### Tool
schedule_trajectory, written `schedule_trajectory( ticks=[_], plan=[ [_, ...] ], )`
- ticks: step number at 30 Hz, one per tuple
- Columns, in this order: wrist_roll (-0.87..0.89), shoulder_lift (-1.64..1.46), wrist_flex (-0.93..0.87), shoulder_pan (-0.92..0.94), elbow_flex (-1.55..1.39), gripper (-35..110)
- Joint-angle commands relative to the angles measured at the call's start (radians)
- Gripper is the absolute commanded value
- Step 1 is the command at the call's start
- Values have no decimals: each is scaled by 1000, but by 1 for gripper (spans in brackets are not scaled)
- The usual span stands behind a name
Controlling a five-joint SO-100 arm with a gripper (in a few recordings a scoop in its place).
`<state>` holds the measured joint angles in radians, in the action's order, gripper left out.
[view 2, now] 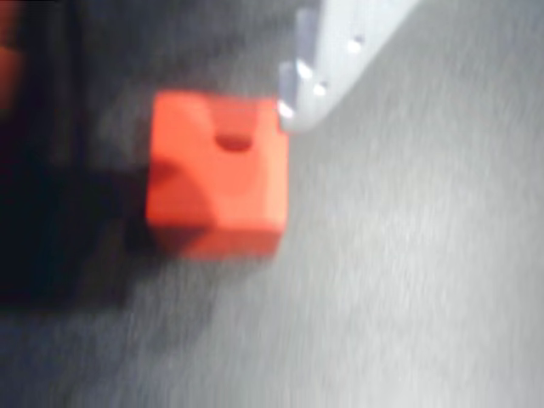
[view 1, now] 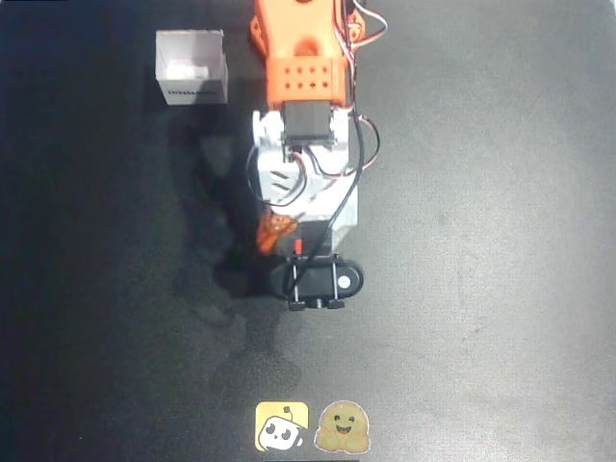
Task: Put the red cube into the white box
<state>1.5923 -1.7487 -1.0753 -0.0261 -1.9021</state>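
Observation:
In the wrist view the red cube rests on the dark table, blurred, with a small round dent in its top face. My gripper stands open above it. The white fixed finger is above the cube and overlaps its upper right corner in the view. The other jaw is a dark shape with an orange edge at the far left, apart from the cube. From overhead the gripper is mostly hidden under the orange and white arm, with a bit of orange showing there. The white box stands at the upper left, well away from the gripper.
The orange arm base is at the top centre. The black wrist camera mount juts out below the gripper. Two stickers lie at the table's near edge. Open dark table lies to the left and right.

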Motion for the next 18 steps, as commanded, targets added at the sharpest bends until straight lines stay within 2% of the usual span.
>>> schedule_trajectory(
  ticks=[1, 9, 18],
  plan=[
    [20, 5, 40, -18, 25, 30],
    [80, 21, 166, -61, -54, 31],
    [114, 43, 230, -87, -112, 30]
  ],
)
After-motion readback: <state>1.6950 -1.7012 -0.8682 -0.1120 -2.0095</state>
